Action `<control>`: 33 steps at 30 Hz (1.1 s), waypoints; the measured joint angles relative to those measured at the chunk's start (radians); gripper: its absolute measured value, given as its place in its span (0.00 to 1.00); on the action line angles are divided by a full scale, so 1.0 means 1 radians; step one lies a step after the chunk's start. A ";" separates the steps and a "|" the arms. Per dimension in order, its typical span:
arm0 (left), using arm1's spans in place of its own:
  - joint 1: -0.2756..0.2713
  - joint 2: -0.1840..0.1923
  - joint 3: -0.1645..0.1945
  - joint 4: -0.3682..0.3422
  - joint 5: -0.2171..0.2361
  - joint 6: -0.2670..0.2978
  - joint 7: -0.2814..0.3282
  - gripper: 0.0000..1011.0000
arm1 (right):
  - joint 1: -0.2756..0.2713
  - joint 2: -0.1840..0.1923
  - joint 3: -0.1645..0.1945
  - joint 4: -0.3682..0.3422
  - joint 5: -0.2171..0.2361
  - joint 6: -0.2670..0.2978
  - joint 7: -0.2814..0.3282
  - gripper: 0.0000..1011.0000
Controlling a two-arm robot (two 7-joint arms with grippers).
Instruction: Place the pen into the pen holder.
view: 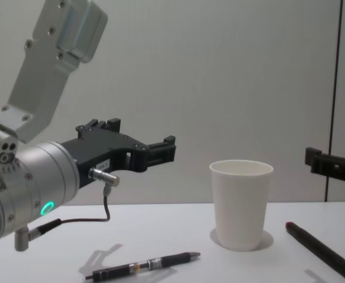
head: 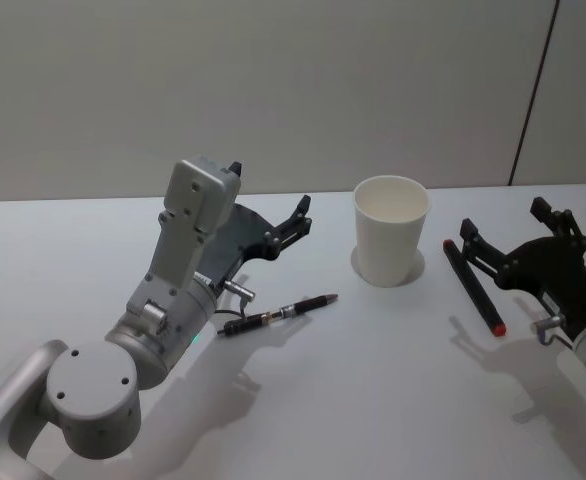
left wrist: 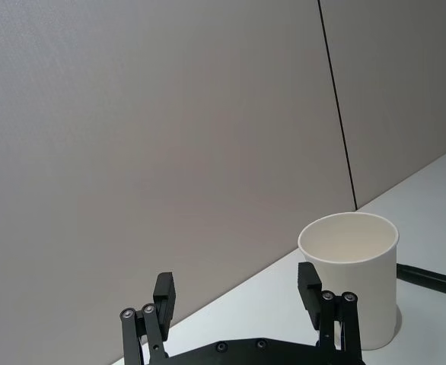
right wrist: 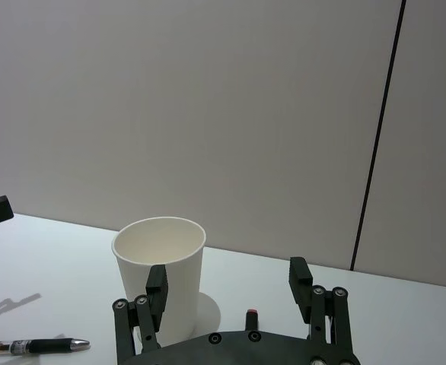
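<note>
Counts: one pen holder (head: 391,240) (left wrist: 360,289) (right wrist: 170,251) (view: 241,203), two pens and two grippers are showing over one white table (head: 373,400).
Pen holder: a plain white paper cup with a rolled rim, tapering to its base, is standing upright mid-table.
Inside the cup: the visible inner wall is showing bare white paper; both pens are lying outside it.
Dark pen (head: 278,313) (right wrist: 36,347) (view: 143,266): slim, round, with silver bands and a metal tip, it is lying flat on the table to the cup's left, well apart from it.
Red-ended pen (head: 473,290) (left wrist: 432,279) (view: 321,250): a matte black stick with a red end is lying flat to the cup's right.
Left gripper (head: 269,190) (left wrist: 236,281) (view: 140,137): black metal, it is hovering above the table beyond the dark pen, fingers spread and grasping nothing.
Right gripper (head: 503,220) (right wrist: 228,272): it is hanging beside the red-ended pen, fingers spread wide, empty.
</note>
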 joint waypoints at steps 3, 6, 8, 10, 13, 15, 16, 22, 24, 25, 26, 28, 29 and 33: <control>0.000 0.000 0.000 0.000 0.000 0.000 0.000 0.99 | 0.000 0.000 0.000 0.000 0.000 0.000 0.000 0.99; 0.000 0.000 0.000 0.000 0.000 0.000 0.000 0.99 | 0.000 0.000 0.000 0.000 0.000 0.000 0.000 0.99; 0.000 0.000 0.000 0.000 0.000 0.000 0.000 0.99 | 0.000 0.000 0.000 0.000 0.000 0.000 0.000 0.99; 0.000 0.000 -0.001 0.000 0.000 0.000 -0.001 0.99 | 0.000 0.000 0.000 0.000 0.000 0.000 0.000 0.99; 0.001 0.001 -0.002 0.000 -0.003 -0.002 -0.008 0.99 | 0.000 0.000 0.000 0.000 0.000 0.000 0.000 0.99; 0.002 0.002 -0.003 0.000 -0.009 -0.004 -0.017 0.99 | 0.000 0.000 0.000 0.000 0.000 0.000 0.000 0.99; 0.002 0.003 -0.004 0.000 -0.011 -0.005 -0.021 0.99 | 0.000 0.000 0.000 0.000 0.000 0.000 0.000 0.99; 0.006 0.012 -0.011 -0.001 -0.035 -0.014 -0.052 0.99 | 0.000 0.000 0.000 0.000 0.000 0.000 0.000 0.99; 0.008 0.016 -0.014 -0.002 -0.044 -0.017 -0.065 0.99 | 0.000 0.000 0.000 0.000 0.000 0.000 0.000 0.99; 0.009 0.018 -0.015 -0.003 -0.047 -0.018 -0.070 0.99 | 0.000 0.000 0.000 0.000 0.000 0.000 0.000 0.99; 0.010 0.021 -0.017 -0.003 -0.052 -0.020 -0.076 0.99 | 0.000 0.000 0.000 0.000 0.000 0.000 0.000 0.99; 0.012 0.024 -0.020 -0.004 -0.058 -0.022 -0.086 0.99 | 0.000 0.000 0.000 0.000 0.000 0.000 0.000 0.99; 0.016 0.033 -0.025 -0.006 -0.070 -0.026 -0.103 0.99 | 0.000 0.000 0.000 0.000 0.000 0.000 0.000 0.99; 0.022 0.045 -0.032 -0.007 -0.083 -0.029 -0.128 0.99 | 0.000 0.000 0.000 0.000 0.000 0.000 0.000 0.99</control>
